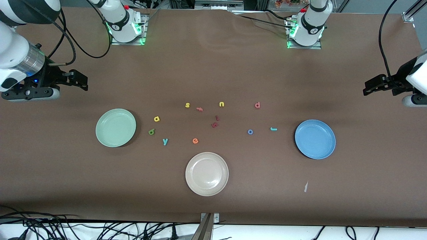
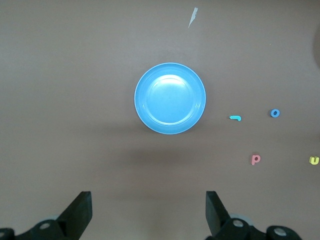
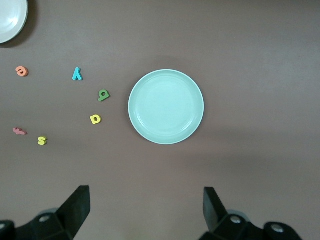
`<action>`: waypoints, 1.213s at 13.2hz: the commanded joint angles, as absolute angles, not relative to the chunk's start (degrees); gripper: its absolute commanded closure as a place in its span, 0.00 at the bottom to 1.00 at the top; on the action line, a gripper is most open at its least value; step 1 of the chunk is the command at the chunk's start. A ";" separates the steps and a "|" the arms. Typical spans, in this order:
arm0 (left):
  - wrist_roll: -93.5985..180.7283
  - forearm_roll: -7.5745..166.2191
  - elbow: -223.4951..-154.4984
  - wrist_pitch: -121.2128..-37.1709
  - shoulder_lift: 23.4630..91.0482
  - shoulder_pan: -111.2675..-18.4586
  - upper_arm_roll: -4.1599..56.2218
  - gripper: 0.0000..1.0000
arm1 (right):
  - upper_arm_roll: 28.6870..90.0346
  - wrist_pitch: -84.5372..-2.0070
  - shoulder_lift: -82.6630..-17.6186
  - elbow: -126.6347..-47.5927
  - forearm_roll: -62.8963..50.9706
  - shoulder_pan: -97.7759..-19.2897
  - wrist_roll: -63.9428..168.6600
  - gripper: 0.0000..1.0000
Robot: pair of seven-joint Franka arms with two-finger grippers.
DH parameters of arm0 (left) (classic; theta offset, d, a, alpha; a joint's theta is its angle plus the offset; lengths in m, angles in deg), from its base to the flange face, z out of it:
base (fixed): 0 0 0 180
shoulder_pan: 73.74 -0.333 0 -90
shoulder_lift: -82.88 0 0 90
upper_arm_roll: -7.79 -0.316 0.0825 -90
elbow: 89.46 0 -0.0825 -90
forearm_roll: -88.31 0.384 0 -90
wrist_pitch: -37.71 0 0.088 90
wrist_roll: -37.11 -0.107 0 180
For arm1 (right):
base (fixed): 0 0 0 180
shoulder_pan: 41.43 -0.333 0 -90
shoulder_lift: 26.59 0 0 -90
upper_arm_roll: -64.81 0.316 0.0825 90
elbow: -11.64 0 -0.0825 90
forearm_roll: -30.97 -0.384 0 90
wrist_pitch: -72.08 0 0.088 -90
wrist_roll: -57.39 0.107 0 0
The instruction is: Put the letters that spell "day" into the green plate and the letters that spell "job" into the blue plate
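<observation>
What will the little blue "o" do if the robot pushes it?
The blue "o" lies flat on the brown table, so it would probably slide, not roll. It looks tiny and thin, so likely very light. Pinching it could be fiddly.

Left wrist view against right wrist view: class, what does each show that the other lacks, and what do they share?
Only the left wrist view: the blue plate, teal j, blue o, pink b and yellow u. Only the right wrist view: the green plate, y, d, a, e, s, f and a white plate. Shared: brown table and an open gripper, left, right.
</observation>
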State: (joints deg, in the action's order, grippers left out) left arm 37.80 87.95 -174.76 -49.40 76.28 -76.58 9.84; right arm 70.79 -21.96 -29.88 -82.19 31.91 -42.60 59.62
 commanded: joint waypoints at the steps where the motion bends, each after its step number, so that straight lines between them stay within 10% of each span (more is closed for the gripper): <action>1: 37.20 86.73 -174.36 -48.60 76.46 -76.64 9.90 0.00 | 70.96 -21.87 -29.40 -82.66 31.85 -42.49 59.41 0.00; 16: 37.11 86.73 -174.36 -48.69 76.46 -76.73 9.81 0.00 | 71.05 -22.04 -30.72 -81.96 31.59 -43.54 59.50 0.00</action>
State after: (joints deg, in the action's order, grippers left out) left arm 37.80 87.95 -174.76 -49.40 76.28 -76.58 9.88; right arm 70.84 -21.97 -30.18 -82.19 31.90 -42.87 59.58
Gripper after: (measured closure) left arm 0.000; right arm 0.000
